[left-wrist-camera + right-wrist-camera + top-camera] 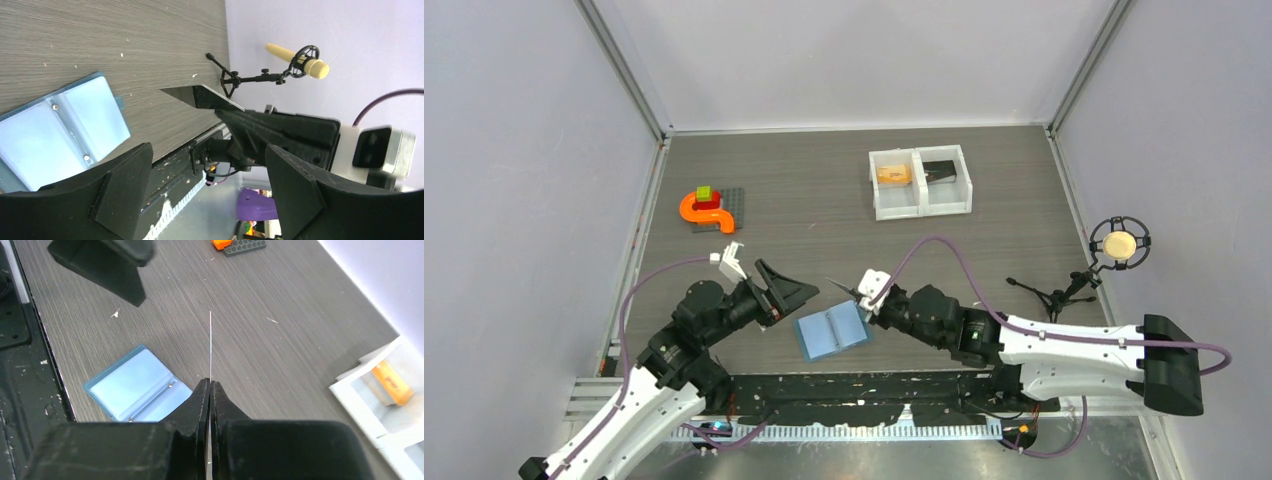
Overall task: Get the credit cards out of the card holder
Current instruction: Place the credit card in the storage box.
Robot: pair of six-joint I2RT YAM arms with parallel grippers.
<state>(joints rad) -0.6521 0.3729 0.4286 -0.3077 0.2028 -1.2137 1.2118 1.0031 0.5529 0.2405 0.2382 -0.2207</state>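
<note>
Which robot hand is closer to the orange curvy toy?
Left. The left gripper, open, sits toward the arms and rightward from the orange toy. The right gripper, shut on a thin card, is farther right, by the blue wallet.

Bare table (824, 215) between card holder (832, 331) and tray (921, 210); left gripper (807, 292) crowds holder

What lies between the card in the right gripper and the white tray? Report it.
Nothing visible. The right gripper is shut on the card, beside the open card holder; only bare table lies between it and the white tray. The orange toy sits off to the left.
</note>
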